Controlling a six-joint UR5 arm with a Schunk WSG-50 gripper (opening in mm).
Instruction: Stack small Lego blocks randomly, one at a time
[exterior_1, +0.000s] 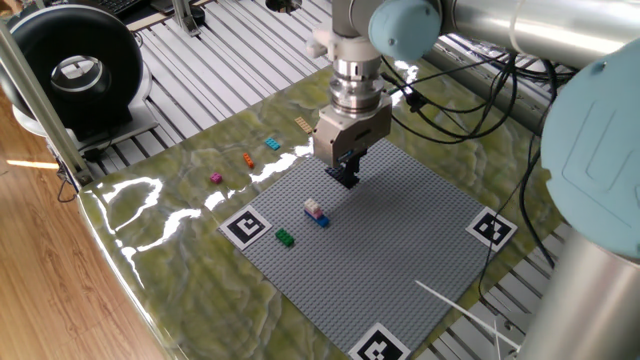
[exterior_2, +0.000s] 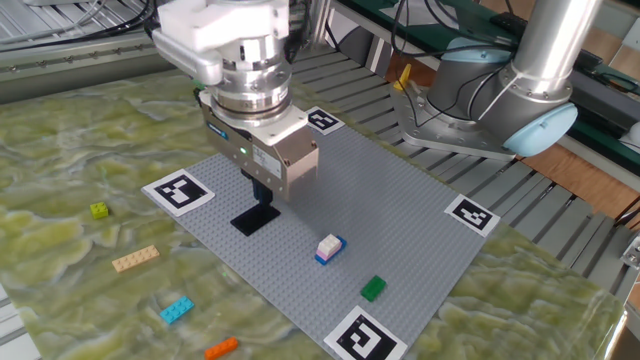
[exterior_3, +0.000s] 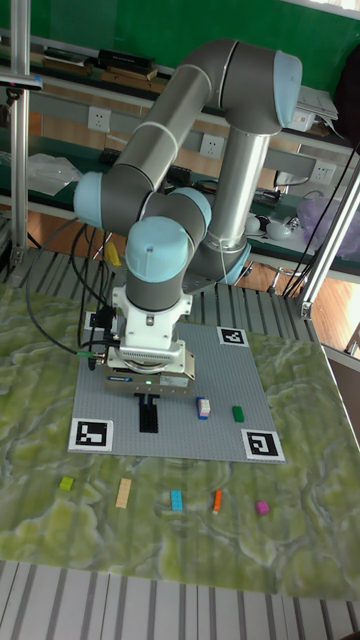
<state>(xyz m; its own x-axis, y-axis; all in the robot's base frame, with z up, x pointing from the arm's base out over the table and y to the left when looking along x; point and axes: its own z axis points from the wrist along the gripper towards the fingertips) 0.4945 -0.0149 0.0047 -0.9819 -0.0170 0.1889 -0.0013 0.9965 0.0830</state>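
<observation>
My gripper hangs just above the far end of the dark flat plate, which lies on the grey baseplate. The fingers look pressed together and hold nothing; no gap shows in any view. The plate sits right below the gripper. A white-pink brick on a blue one and a green brick also stand on the baseplate. Off the plate lie magenta, orange, cyan, tan and yellow-green bricks.
Black-and-white marker tags mark the baseplate's corners. The marbled green mat surrounds it. A black round device stands at the far left, and cables trail behind the arm. A metal post rises at the table's left.
</observation>
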